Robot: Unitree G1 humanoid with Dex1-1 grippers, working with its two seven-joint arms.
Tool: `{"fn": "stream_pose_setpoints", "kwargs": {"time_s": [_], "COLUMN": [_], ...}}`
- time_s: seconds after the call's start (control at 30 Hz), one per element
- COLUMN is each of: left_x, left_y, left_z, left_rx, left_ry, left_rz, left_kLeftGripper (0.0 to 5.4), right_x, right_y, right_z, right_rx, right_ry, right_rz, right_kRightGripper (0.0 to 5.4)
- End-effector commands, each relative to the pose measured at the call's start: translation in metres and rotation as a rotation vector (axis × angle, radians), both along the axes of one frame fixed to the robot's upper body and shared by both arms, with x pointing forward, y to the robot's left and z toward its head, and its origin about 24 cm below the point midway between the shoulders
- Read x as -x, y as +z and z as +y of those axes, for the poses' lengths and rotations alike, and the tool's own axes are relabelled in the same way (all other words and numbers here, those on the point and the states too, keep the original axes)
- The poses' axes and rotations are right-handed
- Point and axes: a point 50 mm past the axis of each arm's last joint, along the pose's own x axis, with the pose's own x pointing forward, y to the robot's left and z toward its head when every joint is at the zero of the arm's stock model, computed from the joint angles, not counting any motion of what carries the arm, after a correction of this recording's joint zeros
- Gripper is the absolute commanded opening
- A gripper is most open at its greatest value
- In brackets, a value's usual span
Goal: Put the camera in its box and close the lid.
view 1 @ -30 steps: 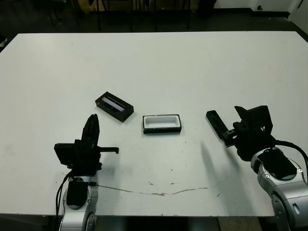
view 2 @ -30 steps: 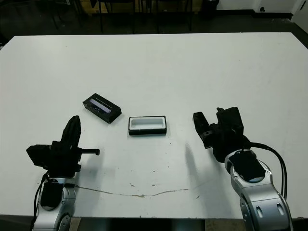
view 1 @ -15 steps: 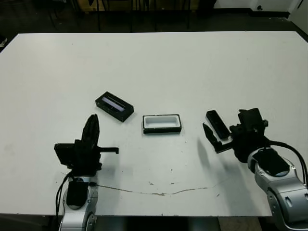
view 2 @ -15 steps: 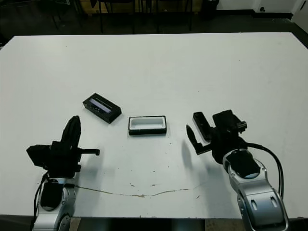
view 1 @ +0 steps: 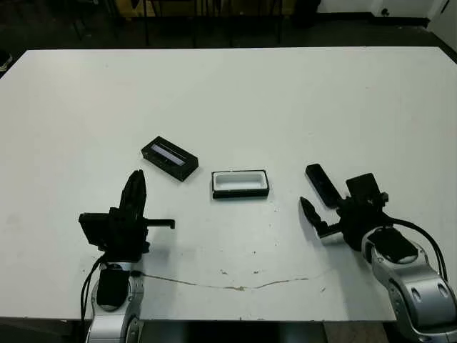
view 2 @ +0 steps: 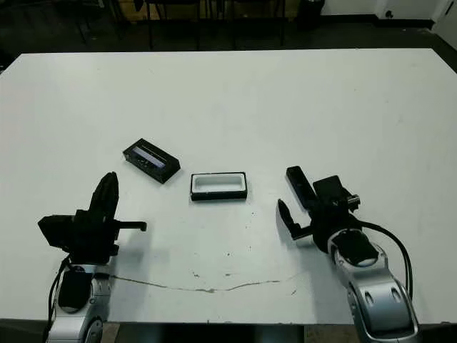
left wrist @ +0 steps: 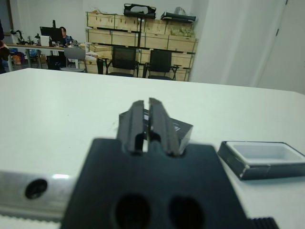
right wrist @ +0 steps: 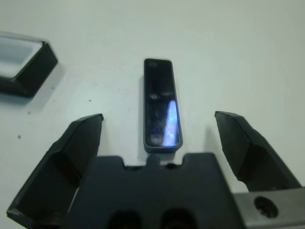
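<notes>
White tabletop [view 1: 235, 107], scuffed near the front edge, carries three items. Flat black bar-shaped camera [right wrist: 162, 105] lies on the surface, between the spread fingers of the right gripper [right wrist: 162, 131], untouched. Shallow black box with white lining [view 1: 240, 184] sits mid-table, well left of the camera. Black hollow lid [view 1: 169, 158], lavender-grey inside, rests beside the box. Left gripper [left wrist: 148, 125]: fingers pressed together, holding nothing.

Head stereo pair looks down over the table [view 1: 228, 93]; wrist views sit low, sharing the box [left wrist: 262, 158].
</notes>
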Motion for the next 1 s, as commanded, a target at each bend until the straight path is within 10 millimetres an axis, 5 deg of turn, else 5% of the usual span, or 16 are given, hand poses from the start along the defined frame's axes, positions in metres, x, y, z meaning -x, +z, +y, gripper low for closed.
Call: {"fn": "stream_pose_setpoints", "kwargs": {"time_s": [0.03,0.8,1.0], "left_x": [0.003,0.004,0.004], "left_y": [-0.006,-0.005,-0.004], "left_z": [0.004,0.002,0.002], "left_rx": [-0.001,0.01,0.008], "left_ry": [0.002,0.01,0.007], "left_rz": [0.038,0.036,0.046], "left_kLeftGripper": [0.0,0.0,0.0], "right_x": [0.006,0.005,0.007], "right_y": [-0.018,0.002,0.003], "right_z": [-0.003,-0.002,-0.009], "right_rx": [-0.091,0.008,0.022], "right_ry": [-0.069,0.052,0.03], "right_rz": [0.107,0.038,0.036], "right_kRightGripper": [5.07,0.94,0.59]}}
